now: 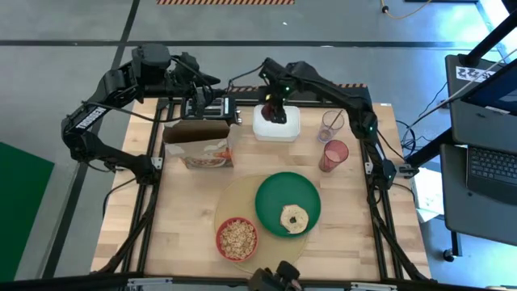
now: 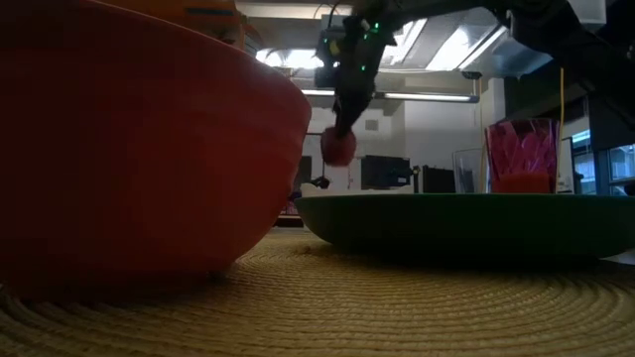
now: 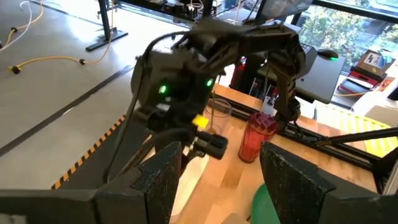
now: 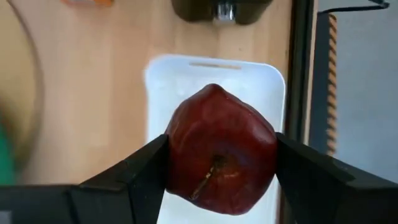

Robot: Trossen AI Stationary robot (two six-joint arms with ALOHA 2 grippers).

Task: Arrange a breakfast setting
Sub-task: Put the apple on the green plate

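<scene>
A: What is carried by the right end effector?

B: The small red apple is clamped between its fingers, lifted clear above the white tray.

A: And where is it to be taken?

B: Probably the green plate, which lies nearer the bench's front edge, below and well apart. The left end effector, half open and empty, is parked farther off.

Right gripper fingers clamped, arm raised; left gripper fingers apart.
</scene>
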